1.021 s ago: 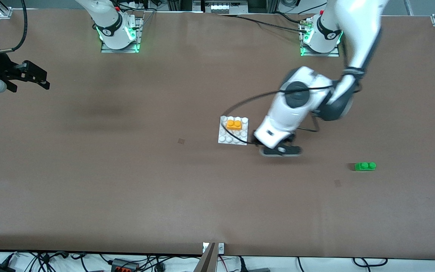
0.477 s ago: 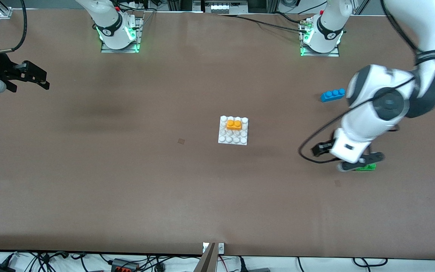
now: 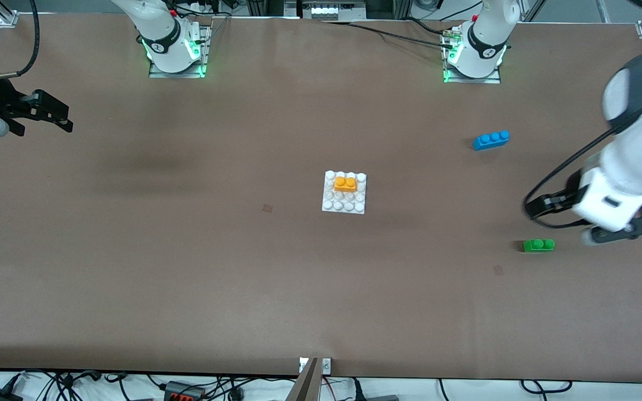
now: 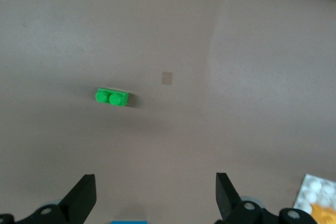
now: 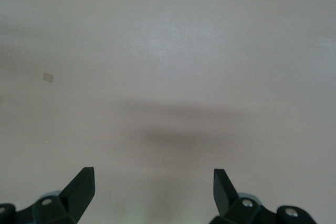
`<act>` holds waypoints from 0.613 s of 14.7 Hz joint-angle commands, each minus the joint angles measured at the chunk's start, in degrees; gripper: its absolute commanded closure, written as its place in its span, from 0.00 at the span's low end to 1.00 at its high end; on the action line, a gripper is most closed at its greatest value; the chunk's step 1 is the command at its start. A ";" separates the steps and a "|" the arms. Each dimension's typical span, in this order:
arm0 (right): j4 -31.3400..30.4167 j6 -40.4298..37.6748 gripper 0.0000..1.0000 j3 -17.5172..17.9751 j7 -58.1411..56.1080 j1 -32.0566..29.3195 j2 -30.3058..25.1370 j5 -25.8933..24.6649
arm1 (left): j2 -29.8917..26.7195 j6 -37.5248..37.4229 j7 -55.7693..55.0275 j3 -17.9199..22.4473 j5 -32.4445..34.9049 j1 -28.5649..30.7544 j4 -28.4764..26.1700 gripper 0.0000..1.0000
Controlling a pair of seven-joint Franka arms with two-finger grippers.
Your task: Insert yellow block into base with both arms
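The yellow block sits on the white base in the middle of the table, in the base's rows toward the robots. A corner of the base and of the block shows in the left wrist view. My left gripper is open and empty, up in the air at the left arm's end of the table, well away from the base; its jaws stand wide apart. My right gripper is open and empty at the right arm's end and waits; its jaws face bare table.
A green two-stud brick lies on the table beside my left gripper and shows in the left wrist view. A blue three-stud brick lies nearer the left arm's base; its edge shows in the left wrist view.
My left arm has swung from beside the base, over the green brick, to its own end of the table, uncovering the blue brick. The yellow block has stayed on the base.
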 commanded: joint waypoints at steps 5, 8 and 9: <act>0.58 -0.17 0.00 0.27 0.47 -0.66 0.25 0.89 | -11.20 -0.14 4.40 6.47 -4.04 -0.74 -7.04 0.00; 0.58 -0.17 0.00 0.27 0.47 -0.66 0.25 0.89 | -16.21 -1.63 4.31 6.82 -4.57 -0.83 -11.00 0.00; 0.58 -0.17 0.00 0.27 0.47 -0.66 0.25 0.80 | -16.22 -2.34 4.31 6.82 -4.66 -0.83 -10.83 0.00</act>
